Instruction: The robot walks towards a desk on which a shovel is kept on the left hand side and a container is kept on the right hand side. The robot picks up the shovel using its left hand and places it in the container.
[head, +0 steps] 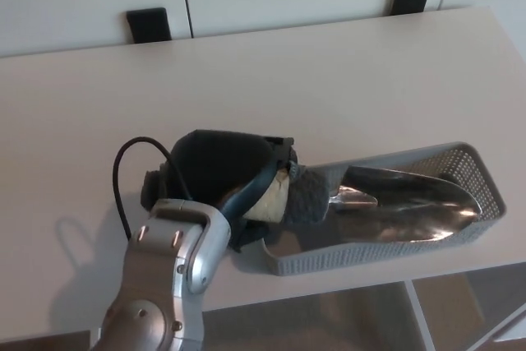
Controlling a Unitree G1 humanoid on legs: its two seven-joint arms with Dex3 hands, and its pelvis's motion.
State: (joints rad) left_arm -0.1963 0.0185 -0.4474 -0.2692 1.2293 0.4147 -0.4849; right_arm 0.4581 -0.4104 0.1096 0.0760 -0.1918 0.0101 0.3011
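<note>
Left hand [226, 182], nearest, just beside the container's [472, 166] near-left end; its fingers clenched around the shovel's grey handle [306, 197]; right hand not in view; shovel [394, 203] lying along the container, metal scoop inside the mesh walls, handle over the left rim; container on the surface [329, 71], near its front edge; judged step: release; advice: lower until the scoop rests flat, loosen the clasp gently, withdraw without catching the rim; beyond the container, two black brackets [149, 24] at the surface's far edge.
</note>
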